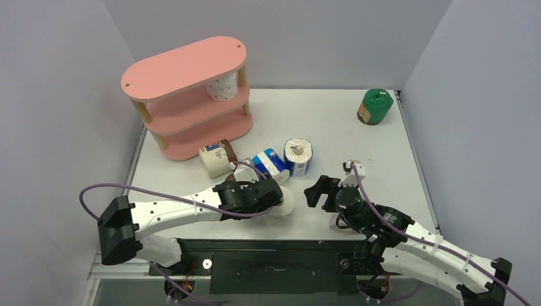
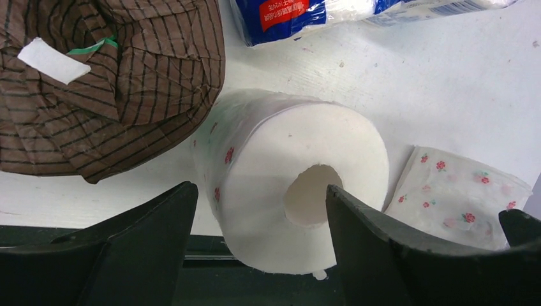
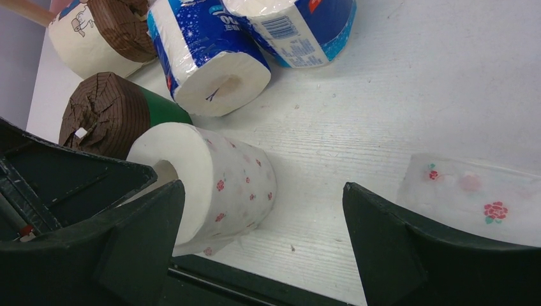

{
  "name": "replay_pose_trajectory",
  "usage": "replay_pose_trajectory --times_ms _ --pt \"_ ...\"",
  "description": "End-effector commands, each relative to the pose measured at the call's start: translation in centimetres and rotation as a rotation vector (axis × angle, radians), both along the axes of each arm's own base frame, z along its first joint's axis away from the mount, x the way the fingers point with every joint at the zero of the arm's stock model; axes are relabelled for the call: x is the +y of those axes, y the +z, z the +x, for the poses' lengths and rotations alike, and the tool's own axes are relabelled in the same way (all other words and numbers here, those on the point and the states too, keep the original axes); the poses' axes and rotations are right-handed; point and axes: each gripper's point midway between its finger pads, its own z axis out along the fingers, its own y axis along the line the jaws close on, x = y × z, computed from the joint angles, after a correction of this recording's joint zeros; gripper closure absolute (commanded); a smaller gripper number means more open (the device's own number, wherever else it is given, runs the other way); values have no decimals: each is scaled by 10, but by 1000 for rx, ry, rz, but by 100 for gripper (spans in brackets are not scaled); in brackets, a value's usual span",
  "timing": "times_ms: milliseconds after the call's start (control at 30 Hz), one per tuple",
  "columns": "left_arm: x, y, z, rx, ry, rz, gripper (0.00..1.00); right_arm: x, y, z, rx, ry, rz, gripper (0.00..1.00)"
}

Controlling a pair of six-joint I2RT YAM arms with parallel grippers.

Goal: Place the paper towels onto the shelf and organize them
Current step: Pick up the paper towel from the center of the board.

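The pink shelf point(image 1: 185, 95) stands at the far left with one white dotted roll point(image 1: 222, 86) on its middle tier. A white pink-dotted roll point(image 2: 287, 185) stands upright at the table's near edge. My left gripper point(image 2: 260, 186) is open and straddles it, with a gap showing at the left finger. A flat dotted packet point(image 2: 459, 191) lies just to its right. My right gripper point(image 3: 263, 185) is open over bare table between these two. Two blue-and-white rolls point(image 1: 271, 164) point(image 1: 298, 156), a beige roll point(image 1: 215, 159) and a brown-ended green roll point(image 3: 108, 115) lie clustered behind.
A green-wrapped roll point(image 1: 374, 106) stands alone at the far right corner. The table's near edge point(image 3: 255, 280) runs just under both grippers. Grey walls close in the table on three sides.
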Motion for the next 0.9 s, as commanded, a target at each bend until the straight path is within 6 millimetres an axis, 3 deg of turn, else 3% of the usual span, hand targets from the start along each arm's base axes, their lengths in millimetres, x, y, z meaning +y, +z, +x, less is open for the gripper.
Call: replay_pose_trajectory --times_ms 0,167,533,867 --pt "-8 4 8 -14 16 -37 30 1 5 3 -17 -17 34 11" --pt "-6 -2 7 0 14 -25 33 1 4 3 -16 -17 32 11" --pt "-2 -10 4 13 15 -13 56 3 -1 2 -10 -11 31 11" --pt "-2 14 5 -20 8 -51 80 3 6 1 -16 -9 49 11"
